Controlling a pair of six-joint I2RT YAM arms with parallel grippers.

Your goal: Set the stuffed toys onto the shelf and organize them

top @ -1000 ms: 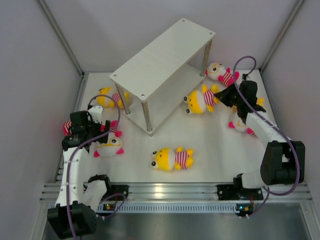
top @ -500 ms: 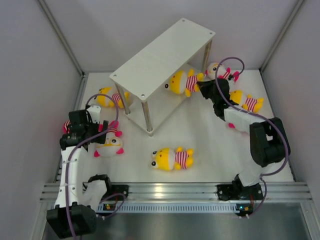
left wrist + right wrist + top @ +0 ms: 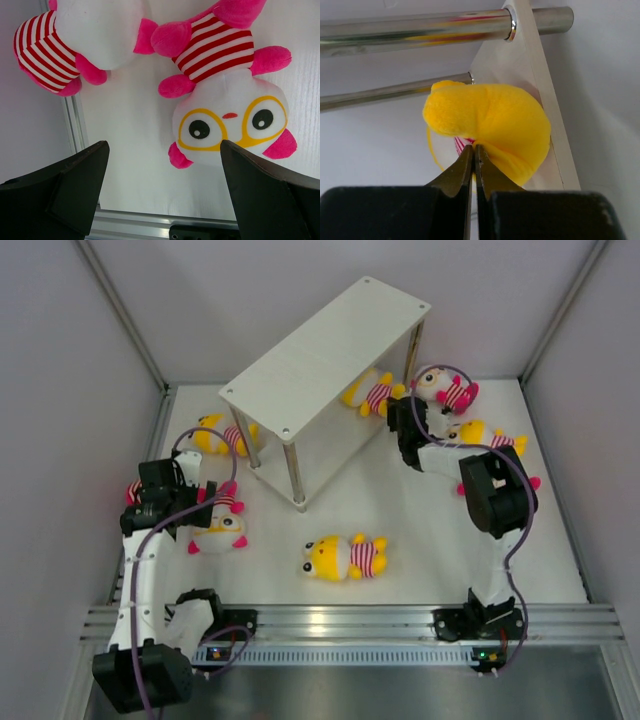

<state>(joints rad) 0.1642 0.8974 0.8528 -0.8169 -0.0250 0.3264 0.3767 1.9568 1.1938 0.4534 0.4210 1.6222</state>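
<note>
The right hand (image 3: 474, 150) pinches a yellow plush toy (image 3: 490, 117) at the white metal-post shelf (image 3: 320, 350); the left hand (image 3: 164, 149) gapes above a white-headed, pink-limbed plush doll (image 3: 230, 125).

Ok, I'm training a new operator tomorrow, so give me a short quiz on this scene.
1. True or false: the left gripper, above the white-headed toy, has its fingers shut.
2. What do the right gripper's fingers pinch? A) yellow toy; B) white-headed toy; C) nothing.
3. Fill in: the pinched toy lies partly under the shelf's ____ board.
Key: 1 false, they stand wide open; 2 A; 3 top.
</note>
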